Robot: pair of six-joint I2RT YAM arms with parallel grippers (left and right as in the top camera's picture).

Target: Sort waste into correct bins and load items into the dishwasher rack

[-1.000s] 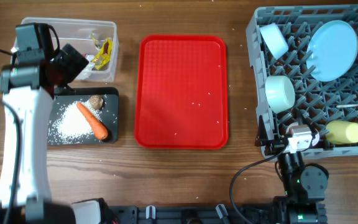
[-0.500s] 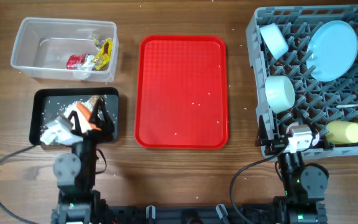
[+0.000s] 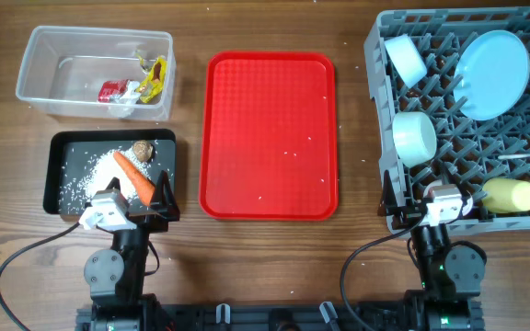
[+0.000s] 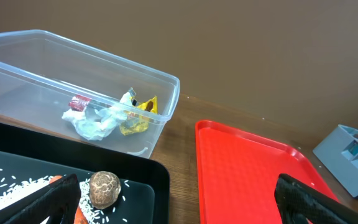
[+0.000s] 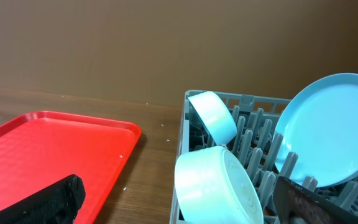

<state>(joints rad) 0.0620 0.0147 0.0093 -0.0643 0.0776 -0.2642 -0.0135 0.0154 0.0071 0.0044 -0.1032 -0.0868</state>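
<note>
Both claws gape wide and hold nothing. The left gripper hangs over the near edge of the shallow black rectangular bin at eight o'clock, just beside the orange carrot. A careless swing could clip the carrot or tilt the bin and scatter the loose white rice grains and the small brown food lump.

The crumpled red and yellow wrappers lie in the clear plastic tub at ten o'clock.

A few stray grains dot the flat red tray at centre, and two fingers would likely fail to pinch them.

The right gripper sits at the near corner of the large grey lattice dishwasher rack at three o'clock, near the small yellow cup. Snagging a peg there could jolt the leaning pale blue round plate.
</note>
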